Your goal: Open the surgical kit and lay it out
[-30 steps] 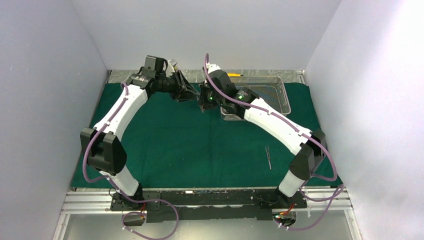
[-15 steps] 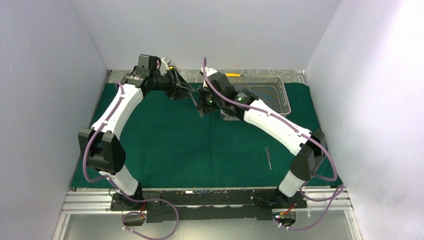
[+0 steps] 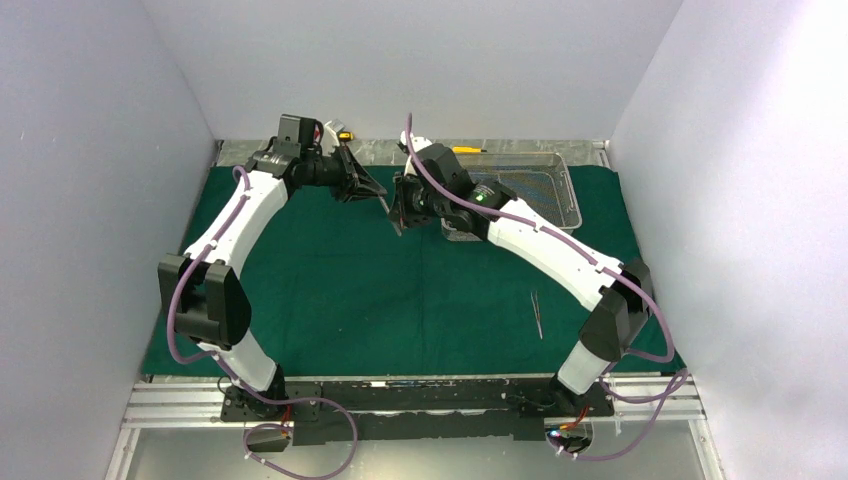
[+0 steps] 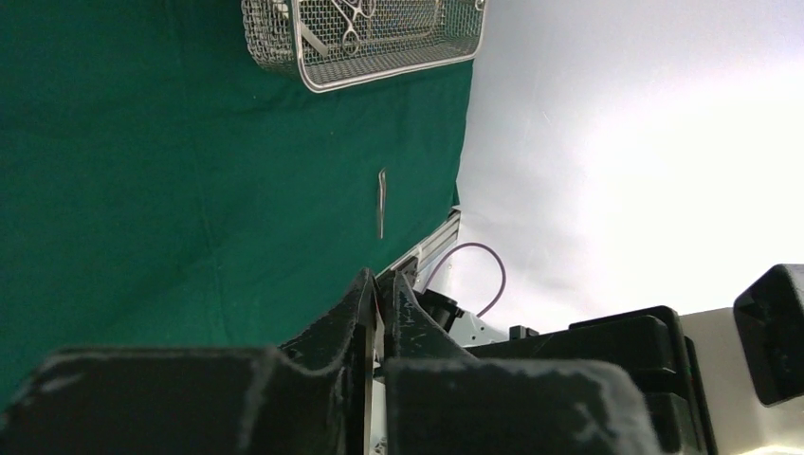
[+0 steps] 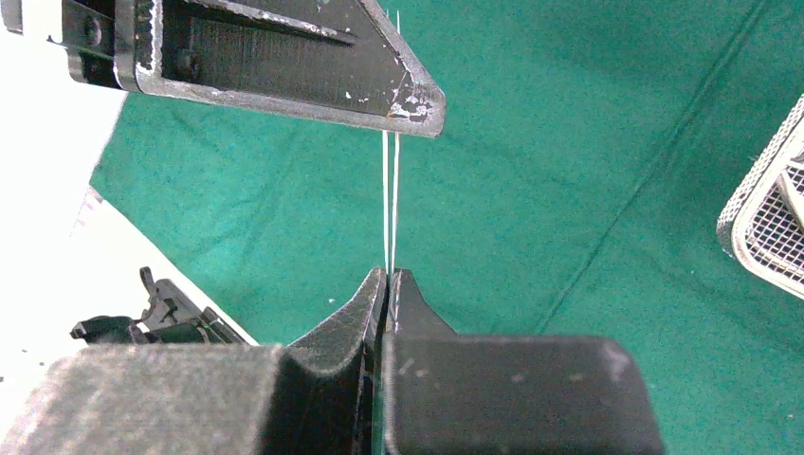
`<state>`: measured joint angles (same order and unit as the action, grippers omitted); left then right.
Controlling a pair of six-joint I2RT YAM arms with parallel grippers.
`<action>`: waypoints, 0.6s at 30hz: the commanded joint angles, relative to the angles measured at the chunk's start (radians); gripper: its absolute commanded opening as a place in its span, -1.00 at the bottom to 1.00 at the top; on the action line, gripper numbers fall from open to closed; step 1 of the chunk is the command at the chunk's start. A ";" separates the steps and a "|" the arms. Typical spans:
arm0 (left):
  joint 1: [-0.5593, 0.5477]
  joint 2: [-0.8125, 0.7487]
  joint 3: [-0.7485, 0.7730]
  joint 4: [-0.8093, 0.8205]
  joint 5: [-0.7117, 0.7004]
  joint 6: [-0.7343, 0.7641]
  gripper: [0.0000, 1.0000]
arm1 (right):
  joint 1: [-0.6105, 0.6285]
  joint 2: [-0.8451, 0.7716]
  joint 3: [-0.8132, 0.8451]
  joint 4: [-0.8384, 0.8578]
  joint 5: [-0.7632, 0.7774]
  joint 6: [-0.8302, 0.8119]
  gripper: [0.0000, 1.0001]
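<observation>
The dark green cloth (image 3: 330,280) lies spread over the table. At its back right stands the wire-mesh tray (image 3: 560,195), with ring-handled instruments (image 4: 353,19) showing in it in the left wrist view. Above the cloth's back middle, my two grippers meet tip to tip. My right gripper (image 5: 389,275) is shut on one end of slim steel tweezers (image 5: 390,190). The tweezers run up to my left gripper's finger (image 5: 313,66). In the left wrist view, my left gripper (image 4: 379,280) has its jaws pressed on a steel strip (image 4: 370,379). A second pair of tweezers (image 3: 537,314) lies on the cloth at front right.
A yellow-handled screwdriver (image 3: 465,150) lies on the metal strip behind the tray, and another yellow tool (image 3: 343,133) sits behind my left wrist. White walls close in on both sides. The aluminium rail (image 3: 420,395) with the arm bases runs along the near edge.
My left gripper closed onto the tweezers that my right gripper holds. Both grippers shifted slightly left and toward the front.
</observation>
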<state>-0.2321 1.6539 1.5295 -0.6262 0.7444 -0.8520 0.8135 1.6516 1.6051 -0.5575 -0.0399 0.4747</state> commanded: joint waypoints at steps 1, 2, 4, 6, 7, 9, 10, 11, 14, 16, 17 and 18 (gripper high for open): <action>-0.002 -0.046 -0.010 0.036 0.045 0.021 -1.00 | 0.001 0.013 0.041 0.033 -0.028 0.022 -1.00; -0.002 -0.048 -0.011 0.039 0.053 0.021 -1.00 | 0.001 0.024 0.052 0.028 -0.028 0.026 -1.00; -0.003 -0.048 -0.001 0.024 0.054 0.037 -1.00 | 0.001 0.047 0.079 0.014 -0.032 0.030 -0.93; -0.002 -0.046 0.017 -0.006 0.048 0.065 -1.00 | 0.001 0.069 0.108 0.005 -0.027 0.036 -0.64; -0.003 -0.045 0.023 -0.020 0.044 0.078 -1.00 | 0.001 0.080 0.121 -0.001 -0.022 0.035 -0.56; -0.002 -0.048 0.026 -0.037 0.035 0.091 -1.00 | 0.001 0.103 0.148 -0.015 -0.011 0.032 -0.47; -0.002 -0.050 0.024 -0.038 0.033 0.094 -1.00 | 0.000 0.112 0.161 -0.022 -0.004 0.031 -0.44; -0.002 -0.052 0.021 -0.038 0.031 0.096 -1.00 | 0.000 0.123 0.171 -0.030 -0.002 0.028 -0.43; -0.002 -0.056 0.012 -0.038 0.023 0.100 -1.00 | -0.002 0.140 0.192 -0.046 0.013 0.026 -0.45; -0.002 -0.057 0.009 -0.044 0.017 0.107 -1.00 | -0.002 0.140 0.192 -0.044 0.016 0.024 -0.46; -0.001 -0.060 0.008 -0.047 0.014 0.111 -1.00 | -0.002 0.138 0.191 -0.042 0.016 0.022 -0.48; -0.002 -0.060 0.008 -0.047 0.013 0.115 -1.00 | -0.002 0.140 0.191 -0.042 0.016 0.021 -0.50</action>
<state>-0.2306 1.6501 1.5246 -0.6689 0.7475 -0.7742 0.8131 1.8019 1.7473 -0.5972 -0.0494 0.5018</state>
